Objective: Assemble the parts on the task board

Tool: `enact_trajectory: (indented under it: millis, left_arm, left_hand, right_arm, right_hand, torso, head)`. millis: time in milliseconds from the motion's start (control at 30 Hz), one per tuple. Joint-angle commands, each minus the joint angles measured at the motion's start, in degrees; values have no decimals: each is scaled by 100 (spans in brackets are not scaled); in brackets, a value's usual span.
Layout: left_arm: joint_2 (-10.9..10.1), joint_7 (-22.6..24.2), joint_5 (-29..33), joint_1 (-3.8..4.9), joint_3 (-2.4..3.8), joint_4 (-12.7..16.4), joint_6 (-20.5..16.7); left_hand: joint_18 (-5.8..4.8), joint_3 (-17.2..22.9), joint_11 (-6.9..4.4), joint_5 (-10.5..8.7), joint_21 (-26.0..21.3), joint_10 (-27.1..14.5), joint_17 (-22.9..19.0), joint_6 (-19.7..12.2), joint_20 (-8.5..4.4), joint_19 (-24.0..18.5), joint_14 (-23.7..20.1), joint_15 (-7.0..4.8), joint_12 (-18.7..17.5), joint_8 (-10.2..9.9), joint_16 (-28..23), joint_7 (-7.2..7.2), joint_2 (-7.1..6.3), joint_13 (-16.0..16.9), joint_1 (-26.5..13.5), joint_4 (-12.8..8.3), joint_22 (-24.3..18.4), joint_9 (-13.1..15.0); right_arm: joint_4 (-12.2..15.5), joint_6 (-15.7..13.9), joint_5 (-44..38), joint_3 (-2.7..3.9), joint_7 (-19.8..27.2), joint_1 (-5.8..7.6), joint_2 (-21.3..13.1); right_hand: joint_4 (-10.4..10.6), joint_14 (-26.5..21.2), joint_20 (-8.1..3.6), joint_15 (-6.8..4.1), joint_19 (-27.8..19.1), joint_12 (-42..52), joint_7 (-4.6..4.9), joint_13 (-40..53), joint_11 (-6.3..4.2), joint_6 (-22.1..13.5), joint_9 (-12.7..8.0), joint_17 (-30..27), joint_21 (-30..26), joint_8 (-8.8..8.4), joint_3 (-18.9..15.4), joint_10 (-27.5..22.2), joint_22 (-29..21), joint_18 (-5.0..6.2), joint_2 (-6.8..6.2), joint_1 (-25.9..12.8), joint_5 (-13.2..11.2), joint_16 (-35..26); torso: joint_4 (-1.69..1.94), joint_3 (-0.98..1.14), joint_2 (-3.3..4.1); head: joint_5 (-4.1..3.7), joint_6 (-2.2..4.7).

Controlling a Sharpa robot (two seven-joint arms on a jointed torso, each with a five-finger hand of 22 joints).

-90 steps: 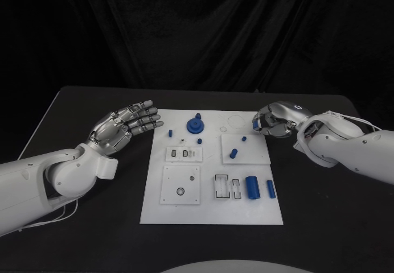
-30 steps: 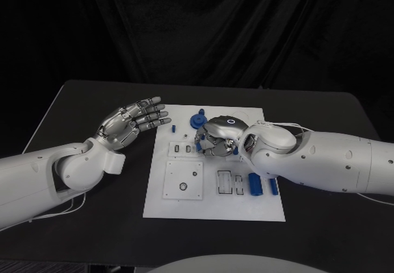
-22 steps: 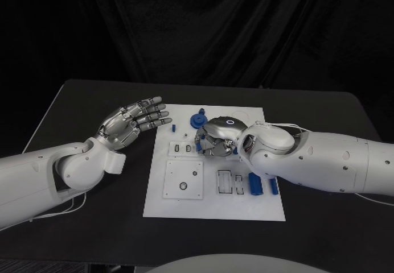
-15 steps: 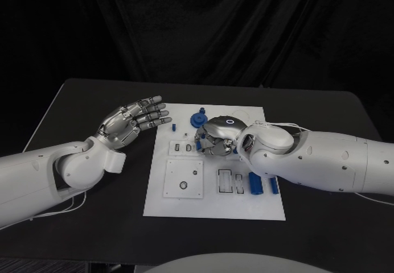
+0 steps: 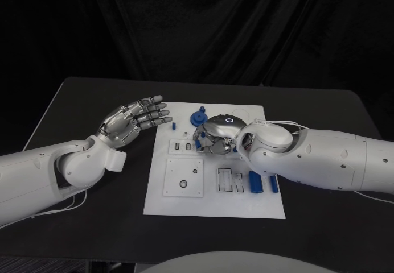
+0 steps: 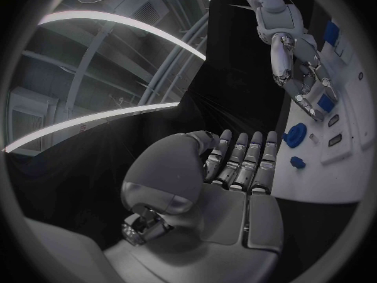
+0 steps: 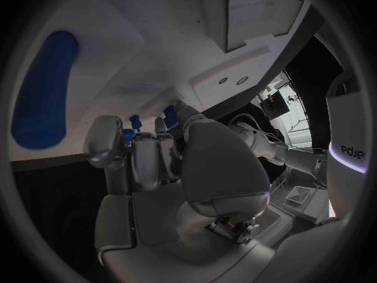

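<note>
While the left hand (image 5: pixel 131 123) hovers left of centre in the frame, palm sideways, fingers extended and holding nothing, the right hand (image 5: pixel 212 140) is curled down over the middle of the white board (image 5: pixel 215 199). I cannot tell whether its bent fingers pinch anything. Blue pieces (image 5: pixel 254 184) lie at the board's lower right, a blue knob (image 5: pixel 197 119) at its top.

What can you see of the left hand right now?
The left hand is silver and metallic-looking, on a white arm. It is raised beside the task board, on the board's left side, palm sideways, fingers extended toward the board. It holds nothing and touches nothing. The left wrist view shows its fingers straight and side by side.
</note>
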Motion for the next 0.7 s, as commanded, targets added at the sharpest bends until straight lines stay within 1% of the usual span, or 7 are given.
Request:
enact_trajectory:
  millis: [33, 200, 333, 367, 467, 600, 700]
  left_arm:
    - [17, 1, 27, -14, 5, 3, 118]
    - [17, -18, 27, -19, 5, -3, 125]
    - [15, -25, 27, -21, 5, -18, 122]
    - [13, -26, 27, -21, 5, -22, 120]
    - [-2, -11, 25, -23, 5, -10, 96]
    - [-82, 14, -4, -23, 6, 63, -29]
    - [-157, -27, -18, -20, 7, 125, -146]
  left_hand:
    - [-32, 25, 0, 14, 22, 33, 4, -4, -3, 10, 30, 17, 31, 26, 21, 25, 9, 5, -75, 0, -5, 4]
    - [-32, 27, 1, 14, 21, 33, 4, -1, -3, 9, 30, 17, 31, 27, 21, 25, 10, 5, -76, 1, -5, 5]
    - [-32, 27, 1, 14, 21, 33, 4, -1, -3, 9, 30, 17, 31, 27, 21, 25, 10, 5, -76, 1, -5, 5]
    - [-32, 27, 1, 14, 21, 33, 4, -1, -3, 9, 30, 17, 31, 27, 21, 25, 10, 5, -76, 1, -5, 5]
    - [-32, 31, 2, 14, 20, 33, 3, 10, -3, 6, 28, 17, 32, 30, 23, 27, 11, 5, -81, 2, -6, 6]
    - [-29, 52, 36, 30, 20, 50, 4, 44, -5, 0, 27, 10, 41, 46, 38, 44, -3, 7, -95, -12, -6, 12]
    - [-24, 63, 49, 29, 24, 76, 6, 75, -5, 2, 38, 4, 54, 60, 60, 59, -29, 10, -110, -29, -5, 17]
  right_arm:
    - [-11, 157, -59, -8, -136, -27, 1]
    - [-19, 144, -59, -8, -86, -28, -5]
    - [-23, 91, -59, -8, -15, -28, -17]
    - [-24, 44, -59, -8, 25, -28, -22]
    - [-4, -157, -23, -8, 179, -28, -54]
    - [83, -522, 152, -6, 477, -26, -143]
    - [163, -801, 245, -2, 676, 4, -232]
  right_hand:
    - [-8, 177, 8, 21, -45, -62, -1, -47, 4, -102, -53, 333, -74, -113, -56, -85, 215, 1, -30, -45, -92, -51]
    - [6, 155, -3, 9, -71, -146, -8, -172, -14, -219, -141, 293, -150, -278, -119, -195, 197, 13, -34, -83, -208, -97]
    - [77, 137, -13, 0, -88, -204, -20, -254, -25, -418, -283, 266, -219, -494, -244, -271, 190, 20, -66, -173, -486, -128]
    - [125, 134, -17, -6, -88, -222, -35, -281, -34, -590, -386, 263, -234, -612, -308, -296, 194, 21, -96, -211, -558, -132]
    - [219, 133, -26, -17, -84, -236, -56, -301, -49, -1021, -622, 264, -248, -792, -426, -314, 204, 21, -141, -268, -585, -133]
    - [297, 132, -32, -22, -85, -282, -66, -374, -55, -1092, -692, 265, -263, -839, -502, -385, 207, 21, -170, -301, -604, -132]
    - [470, 127, -44, -37, -93, -381, -97, -515, -74, -1489, -895, 267, -286, -978, -630, -548, 215, 23, -234, -343, -618, -132]
  torso:
    - [-1, -1, 0]
    - [2, -1, 1]
    - [-2, -2, -1]
    - [-3, -3, -2]
    - [-2, -1, 0]
    - [-3, 3, -9]
    - [-15, 11, -35]
  head:
    - [14, -6]
    - [8, -15]
    - [16, -44]
    - [18, -46]
    - [42, -57]
    - [60, 17]
    - [58, 42]
